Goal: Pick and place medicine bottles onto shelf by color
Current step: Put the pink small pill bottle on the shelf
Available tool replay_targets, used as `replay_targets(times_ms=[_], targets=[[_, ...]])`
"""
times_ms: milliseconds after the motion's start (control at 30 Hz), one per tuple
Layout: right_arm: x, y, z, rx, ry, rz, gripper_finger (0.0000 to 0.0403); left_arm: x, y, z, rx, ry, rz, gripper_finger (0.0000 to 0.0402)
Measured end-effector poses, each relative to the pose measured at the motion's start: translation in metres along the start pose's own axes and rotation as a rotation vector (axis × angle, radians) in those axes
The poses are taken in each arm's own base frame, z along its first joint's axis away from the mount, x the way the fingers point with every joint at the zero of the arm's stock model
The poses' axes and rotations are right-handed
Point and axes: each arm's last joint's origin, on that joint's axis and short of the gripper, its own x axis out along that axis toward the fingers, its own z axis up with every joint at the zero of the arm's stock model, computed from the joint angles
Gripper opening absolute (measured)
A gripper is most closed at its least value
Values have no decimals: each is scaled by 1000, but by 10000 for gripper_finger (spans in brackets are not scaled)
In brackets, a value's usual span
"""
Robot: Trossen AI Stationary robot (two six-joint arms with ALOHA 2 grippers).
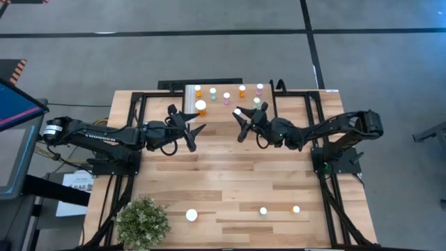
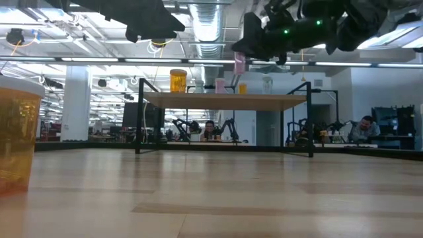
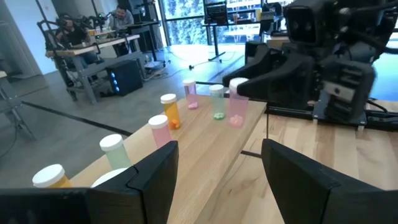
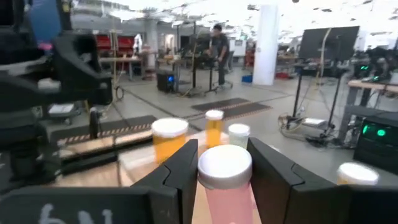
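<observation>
Overhead, seven bottles stand on the shelf, three on the table; right gripper grasping a pink bottle, left gripper released

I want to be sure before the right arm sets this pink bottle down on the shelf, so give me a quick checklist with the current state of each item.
1. Grip: right gripper is shut on the pink bottle, white cap between the fingers. Ok.
2. Height: in the low view the bottle hangs above the shelf top, not touching. Ok.
3. Free landing spot beside the other pink bottles: cannot tell.
4. Left gripper is open, empty and beside the shelf, clear of the right arm. Ok.
5. Bottles left on the table: three near the front edge. Not ok, task unfinished.
</observation>
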Motion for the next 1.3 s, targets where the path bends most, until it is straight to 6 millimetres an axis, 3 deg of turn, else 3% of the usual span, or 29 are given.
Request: replay_targets(times_ms=[633,1067,1300], targets=[[16,-35,-4,83,-12,16,148,0,0,1,-6,-6,1,221],[9,-18,-1,72,-17,123,149,0,0,1,-6,-7,1,221],[13,10,25,45,-59,195,154,0,0,1,-6,-7,2,221]])
